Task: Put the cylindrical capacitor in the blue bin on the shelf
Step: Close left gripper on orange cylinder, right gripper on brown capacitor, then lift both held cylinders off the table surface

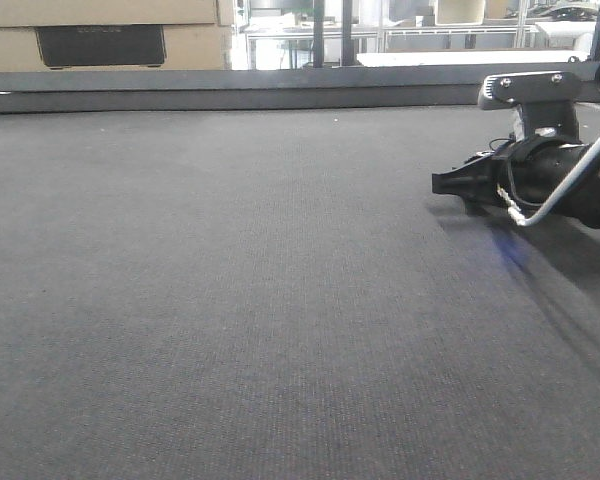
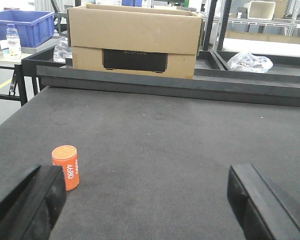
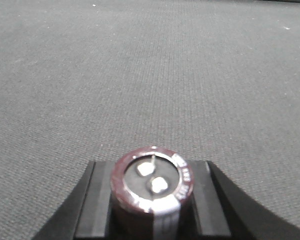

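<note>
The cylindrical capacitor (image 3: 152,200), dark maroon with a light grey stripe and two silvery terminals on its end, sits between the black fingers of my right gripper (image 3: 151,167), which is shut on it. In the front view the right gripper (image 1: 450,183) hovers low over the dark mat at the right, and the capacitor is hidden there. My left gripper (image 2: 147,197) is open over bare mat. A blue bin (image 2: 22,27) stands on a stand at the far left, beyond the table. I can make out the shelf.
An orange cylinder marked 4680 (image 2: 66,166) stands upright just beside the left finger (image 2: 37,200). A cardboard box (image 2: 135,40) and a clear plastic bag (image 2: 250,62) lie behind the raised dark rail (image 2: 190,85) at the mat's far edge.
</note>
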Motion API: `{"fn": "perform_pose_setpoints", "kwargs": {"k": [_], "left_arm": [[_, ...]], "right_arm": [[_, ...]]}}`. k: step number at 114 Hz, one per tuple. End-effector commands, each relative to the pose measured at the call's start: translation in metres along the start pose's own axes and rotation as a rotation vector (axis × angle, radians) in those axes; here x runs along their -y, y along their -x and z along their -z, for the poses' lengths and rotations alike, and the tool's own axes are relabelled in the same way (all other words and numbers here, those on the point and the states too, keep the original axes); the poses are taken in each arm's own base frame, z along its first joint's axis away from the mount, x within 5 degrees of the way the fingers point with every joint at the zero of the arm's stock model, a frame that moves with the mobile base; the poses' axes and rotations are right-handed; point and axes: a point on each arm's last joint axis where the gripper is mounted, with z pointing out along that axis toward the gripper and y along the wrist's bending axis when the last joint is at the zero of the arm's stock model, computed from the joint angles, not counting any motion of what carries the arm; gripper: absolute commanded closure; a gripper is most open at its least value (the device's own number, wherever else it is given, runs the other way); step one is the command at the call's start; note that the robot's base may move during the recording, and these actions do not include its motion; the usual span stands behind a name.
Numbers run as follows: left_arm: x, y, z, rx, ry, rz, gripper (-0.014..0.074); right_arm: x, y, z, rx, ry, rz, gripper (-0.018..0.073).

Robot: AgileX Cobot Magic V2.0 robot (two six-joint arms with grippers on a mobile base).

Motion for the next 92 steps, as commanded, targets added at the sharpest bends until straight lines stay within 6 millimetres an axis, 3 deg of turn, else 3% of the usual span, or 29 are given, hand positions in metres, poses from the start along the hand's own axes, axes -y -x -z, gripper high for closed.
{"fn": "perform_pose_setpoints", "kwargs": {"k": [1, 16, 38, 68, 77, 92], "left_arm": [[0.001, 0.004, 0.0, 0.015, -0.007, 0.002, 0.0037], [0.0, 0.004, -0.001, 0.021, 0.006, -0.036, 0.0037], [-0.001, 0.006, -0.02, 0.03, 0.015, -0.084, 0.0004], [0.0, -0.007, -0.094, -0.009, -0.003, -0.075, -0.0003], [-0.012, -0.019, -0.121, -0.032, 0.055, 0.015, -0.0004], [-0.034, -0.037, -0.149, -0.064, 0.142, 0.052, -0.0004]], "right_arm": [[0.0, 0.008, 0.002, 0.004, 0.007, 0.003, 0.0727], [0.0, 0.034, 0.011, 0.006, 0.018, -0.007, 0.0727], [0.0, 0.092, 0.041, 0.021, 0.047, -0.029, 0.0727], [0.005, 0.178, 0.115, 0.089, 0.096, -0.054, 0.0727], [0.007, 0.2, 0.14, 0.143, 0.105, -0.061, 0.0727], [0.011, 0.224, 0.176, 0.197, 0.12, -0.067, 0.0727]]}}
